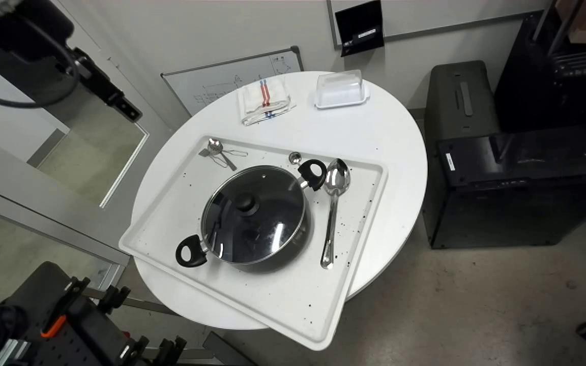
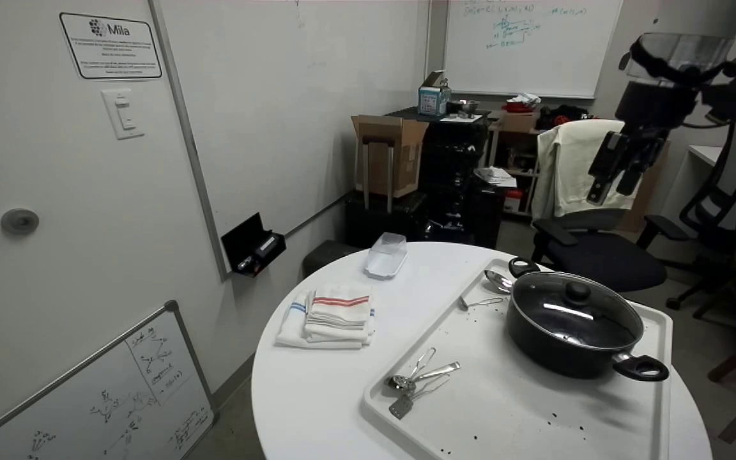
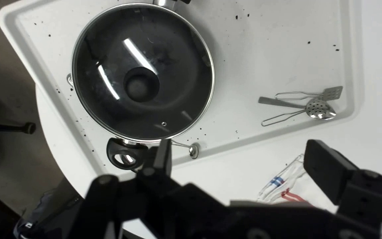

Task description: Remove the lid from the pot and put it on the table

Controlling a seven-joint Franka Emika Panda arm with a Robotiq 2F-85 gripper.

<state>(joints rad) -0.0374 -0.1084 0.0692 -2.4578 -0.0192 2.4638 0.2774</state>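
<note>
The round glass lid point(image 1: 232, 229) sits on the black pot point(image 1: 297, 245), its dark knob facing up. The lid also shows in an exterior view point(image 2: 553, 313) and in the wrist view point(image 3: 174, 89). The pot, with two black loop handles, stands in a white tray on the round white table point(image 1: 400, 152). My gripper point(image 3: 239, 146) is open and empty, with its fingers wide apart. In an exterior view my gripper point(image 2: 611, 188) hangs in the air well above the pot, touching nothing. In the wrist view the pot's body is mostly hidden under the lid.
The white tray point(image 1: 166, 223) overhangs the table's edge. A large metal spoon point(image 1: 331, 213) lies beside the pot. Small utensils point(image 1: 216, 150) and a small ladle point(image 1: 295, 157) lie in the tray. Folded towels point(image 1: 265, 99) and a clear-covered dish point(image 1: 341, 91) stand at the table's far side.
</note>
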